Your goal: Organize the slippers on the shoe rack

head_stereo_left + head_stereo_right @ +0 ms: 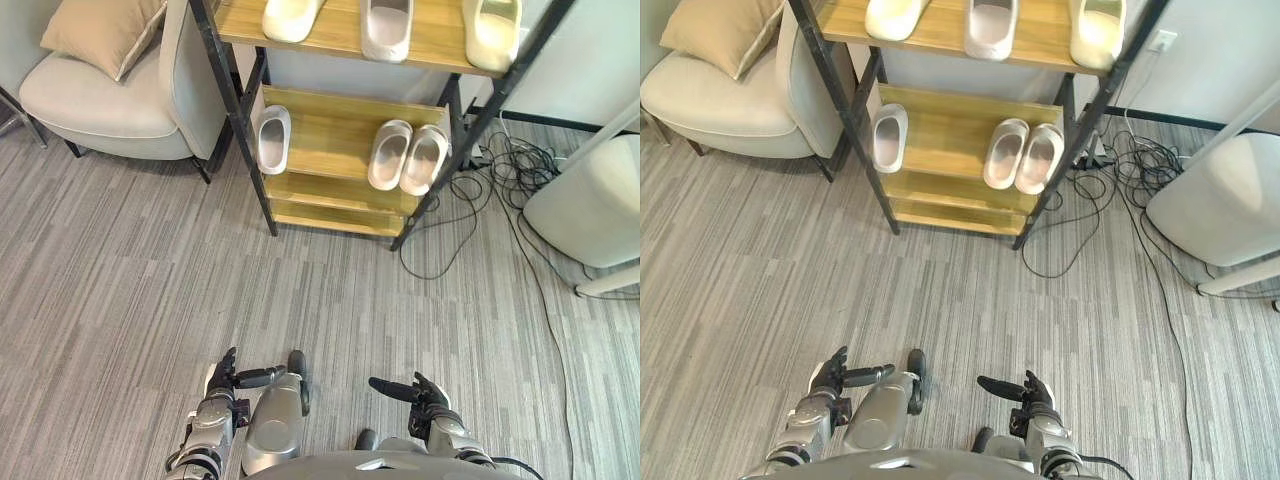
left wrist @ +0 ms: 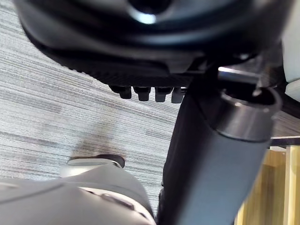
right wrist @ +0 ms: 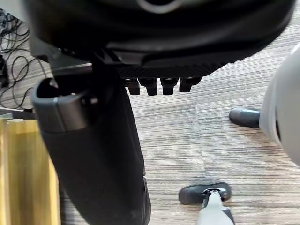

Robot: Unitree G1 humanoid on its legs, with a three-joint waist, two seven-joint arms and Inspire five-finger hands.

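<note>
Slippers sit on two levels of the shoe rack [image 1: 330,125], which stands on the grey striped floor [image 1: 150,290] well ahead of the robot. On the upper shelf a cream slipper [image 1: 290,15] lies to the left, a pale grey slipper [image 1: 386,25] in the middle and a second cream slipper [image 1: 492,30] to the right, each apart from the next. On the shelf below, a single grey slipper [image 1: 273,138] lies by the left post, and a pair of grey slippers [image 1: 406,156] rests side by side, touching, near the right post.

Both hands hang low and close to the robot's body, far from the rack. The left hand [image 1: 222,385] has its fingers relaxed and its thumb out to the side, holding nothing. The right hand [image 1: 428,397] is the same, fingers loose, thumb out and empty.

A beige armchair [image 1: 100,110] with a cushion [image 1: 105,30] stands left of the rack. Loose black cables [image 1: 480,190] trail on the floor to its right.
</note>
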